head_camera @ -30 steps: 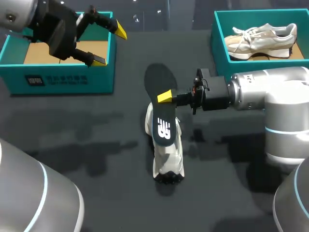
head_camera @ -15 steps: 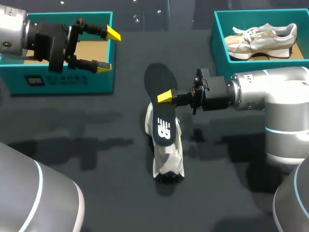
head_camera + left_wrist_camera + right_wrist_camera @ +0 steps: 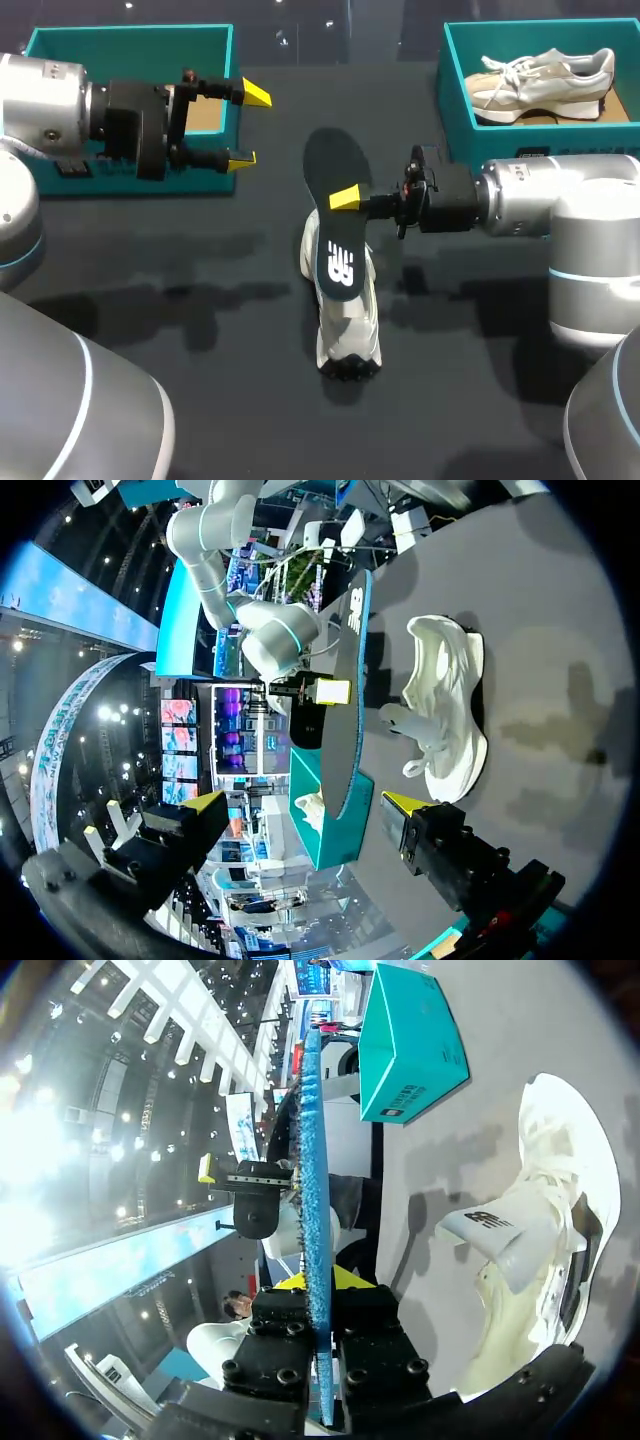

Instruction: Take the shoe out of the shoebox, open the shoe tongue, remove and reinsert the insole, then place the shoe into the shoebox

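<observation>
My right gripper [image 3: 345, 198] is shut on a dark insole [image 3: 333, 225] and holds it roughly flat above the white shoe [image 3: 347, 325], which lies on the dark table with its tongue pulled up. In the right wrist view the insole [image 3: 314, 1140] runs straight out from between my fingers, with the shoe [image 3: 555, 1220] beside it. My left gripper [image 3: 249, 127] hangs open in front of the left teal shoebox [image 3: 130, 38], pointing at the insole from a short distance. In the left wrist view the insole [image 3: 350, 690] and shoe [image 3: 450, 710] lie ahead of the open left gripper [image 3: 300, 808].
A second teal shoebox [image 3: 447, 60] at the back right holds another pale shoe [image 3: 540, 80]. The left shoebox shows a bare cardboard floor. Dark table surface lies open in front of and to the left of the white shoe.
My left arm has come down from over the left shoebox and swung its open gripper to point right, towards the insole. The right arm and the insole have hardly moved.
</observation>
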Motion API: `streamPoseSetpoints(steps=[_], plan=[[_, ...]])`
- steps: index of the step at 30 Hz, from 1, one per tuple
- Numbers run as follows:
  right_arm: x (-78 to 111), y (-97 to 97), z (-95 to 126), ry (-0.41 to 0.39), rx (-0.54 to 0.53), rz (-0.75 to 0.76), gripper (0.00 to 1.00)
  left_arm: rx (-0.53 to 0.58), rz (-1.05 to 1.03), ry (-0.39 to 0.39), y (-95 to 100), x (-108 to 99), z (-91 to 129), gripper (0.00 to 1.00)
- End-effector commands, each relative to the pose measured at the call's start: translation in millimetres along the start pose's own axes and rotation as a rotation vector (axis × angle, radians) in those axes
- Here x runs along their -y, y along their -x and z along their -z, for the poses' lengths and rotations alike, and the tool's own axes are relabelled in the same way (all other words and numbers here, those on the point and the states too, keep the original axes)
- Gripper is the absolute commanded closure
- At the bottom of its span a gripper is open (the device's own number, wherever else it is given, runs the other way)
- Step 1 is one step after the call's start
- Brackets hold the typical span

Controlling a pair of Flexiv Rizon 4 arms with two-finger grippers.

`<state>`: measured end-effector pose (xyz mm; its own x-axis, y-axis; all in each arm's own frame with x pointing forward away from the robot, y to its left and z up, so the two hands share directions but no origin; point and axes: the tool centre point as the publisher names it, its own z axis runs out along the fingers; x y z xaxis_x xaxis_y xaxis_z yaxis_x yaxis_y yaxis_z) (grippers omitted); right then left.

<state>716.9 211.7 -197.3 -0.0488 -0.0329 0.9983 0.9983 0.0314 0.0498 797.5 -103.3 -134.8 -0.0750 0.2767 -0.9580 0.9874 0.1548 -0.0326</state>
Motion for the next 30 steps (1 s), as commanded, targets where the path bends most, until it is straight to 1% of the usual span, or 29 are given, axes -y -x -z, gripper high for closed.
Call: streamPoseSetpoints(steps=[1, 4, 5, 6, 11, 14, 15, 23, 25, 27, 30], plan=[[4.1, -0.7, 0, 0.008, 0.003, 0.000, 1.00, -0.002, -0.002, -0.005, 0.1, -3, -2, 0.00], [4.1, -0.7, 0, 0.008, 0.003, 0.000, 1.00, -0.002, -0.002, -0.005, 0.1, -3, -2, 0.00], [0.9, 1.0, -2, 0.007, 0.004, -0.024, 1.00, -0.002, -0.018, 0.000, -2.1, -1, -6, 0.00], [-1.5, 0.9, -4, 0.006, 0.008, -0.041, 1.00, 0.009, -0.023, -0.013, -3.9, 0, -8, 0.00], [-6.7, -7.0, -9, 0.016, 0.025, -0.084, 1.00, 0.040, -0.018, -0.009, -16.1, 3, -23, 0.00], [-8.0, -11.0, -10, 0.024, 0.035, -0.093, 1.00, 0.036, -0.014, -0.001, -22.6, 5, -29, 0.00], [-8.3, -12.4, -10, 0.026, 0.039, -0.095, 1.00, 0.035, -0.003, -0.011, -24.0, 6, -30, 0.00], [-12.2, -18.7, -11, 0.054, 0.049, -0.107, 1.00, 0.059, -0.002, 0.006, -31.5, 12, -44, 0.00], [-13.1, -18.2, -13, 0.057, 0.043, -0.114, 1.00, 0.073, 0.010, -0.002, -30.7, 13, -49, 0.04], [-14.2, -16.5, -15, 0.057, 0.032, -0.117, 1.00, 0.093, 0.020, -0.008, -29.6, 14, -52, 0.10], [-16.0, -14.3, -17, 0.055, 0.008, -0.117, 1.00, 0.106, 0.029, -0.012, -28.1, 16, -57, 0.25]])
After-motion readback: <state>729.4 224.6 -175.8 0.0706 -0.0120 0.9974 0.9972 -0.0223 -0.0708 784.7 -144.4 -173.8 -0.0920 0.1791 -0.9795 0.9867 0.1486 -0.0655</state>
